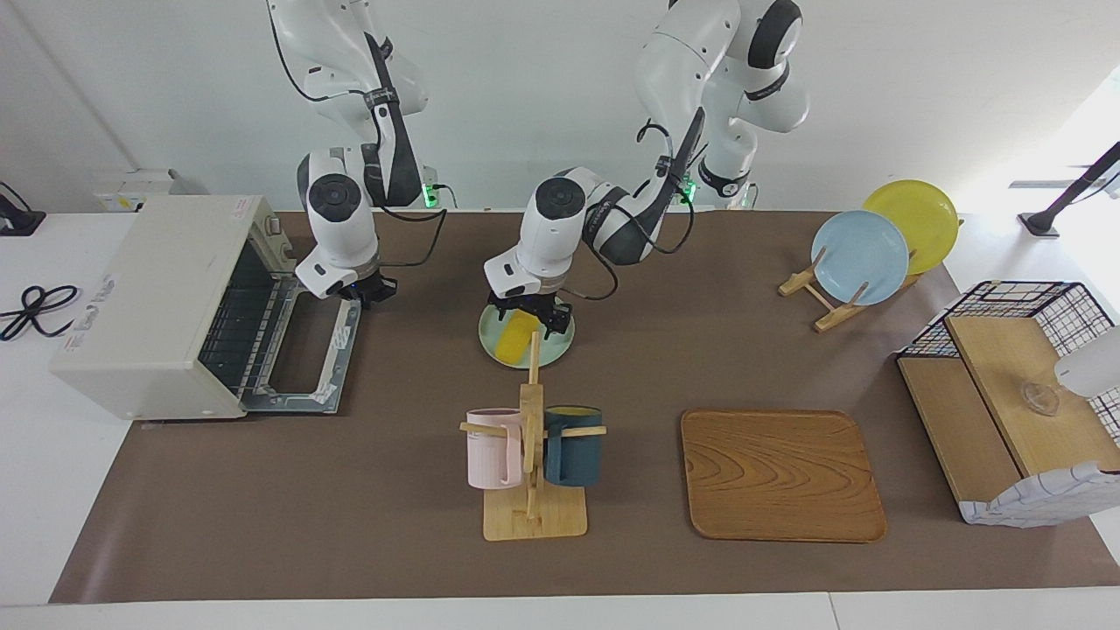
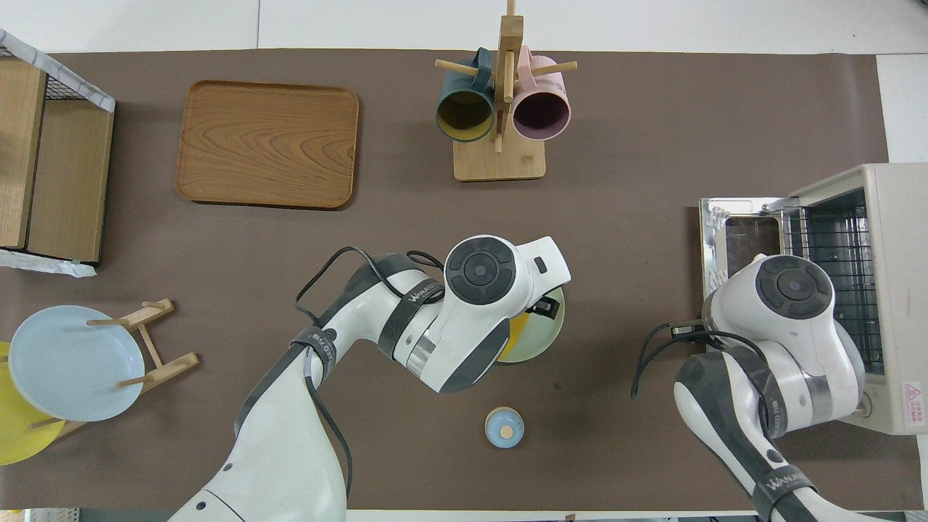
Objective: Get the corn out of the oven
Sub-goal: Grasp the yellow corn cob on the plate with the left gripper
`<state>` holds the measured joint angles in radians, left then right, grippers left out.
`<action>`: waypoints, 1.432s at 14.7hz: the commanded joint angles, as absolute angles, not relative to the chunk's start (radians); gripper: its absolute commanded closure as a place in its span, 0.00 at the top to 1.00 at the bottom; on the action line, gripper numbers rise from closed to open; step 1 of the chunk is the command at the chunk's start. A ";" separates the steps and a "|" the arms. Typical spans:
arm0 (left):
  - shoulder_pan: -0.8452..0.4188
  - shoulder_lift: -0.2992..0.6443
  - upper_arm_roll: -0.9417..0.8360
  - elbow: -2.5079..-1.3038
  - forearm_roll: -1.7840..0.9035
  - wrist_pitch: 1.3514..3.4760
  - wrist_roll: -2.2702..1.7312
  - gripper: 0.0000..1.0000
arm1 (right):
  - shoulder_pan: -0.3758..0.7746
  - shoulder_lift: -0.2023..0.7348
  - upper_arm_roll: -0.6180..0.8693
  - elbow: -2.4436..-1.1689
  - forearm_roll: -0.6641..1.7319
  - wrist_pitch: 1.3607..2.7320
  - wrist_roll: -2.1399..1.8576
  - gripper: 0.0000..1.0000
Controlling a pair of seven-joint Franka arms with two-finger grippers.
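Corn (image 1: pixel 516 336) on pale green plate (image 1: pixel 560 346), out of oven (image 1: pixel 166 297).
L gripper (image 1: pixel 530 317) spread wide, low over corn, mid-table toward robots' edge. R gripper (image 1: pixel 367 293) clenched, empty, over dropped oven door (image 1: pixel 306 350) at R-arm end. "WANKEER"-like band on L arm (image 2: pixel 424 293); red warning label on oven, unreadable.

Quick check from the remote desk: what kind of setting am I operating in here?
Most likely a lab tabletop staged as a mock kitchen: a toaster oven with its door dropped open, plates on a wooden rack, and a mug tree, all on a brown mat against bare white walls.
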<state>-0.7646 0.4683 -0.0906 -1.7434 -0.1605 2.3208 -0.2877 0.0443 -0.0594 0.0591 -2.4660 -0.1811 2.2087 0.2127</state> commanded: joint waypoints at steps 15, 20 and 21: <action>-0.782 0.463 -0.067 -1.772 -0.143 2.347 -0.337 0.00 | -0.035 -0.060 0.061 -2.315 -0.325 2.016 0.110 0.02; -0.689 0.342 -0.068 -1.769 -0.143 2.193 -0.328 0.00 | -0.043 -0.069 0.061 -2.162 -0.342 1.812 0.032 0.02; -0.648 0.312 -0.067 -1.769 -0.143 2.147 -0.325 0.00 | -0.046 -0.069 0.061 -2.131 -0.347 1.781 0.006 0.02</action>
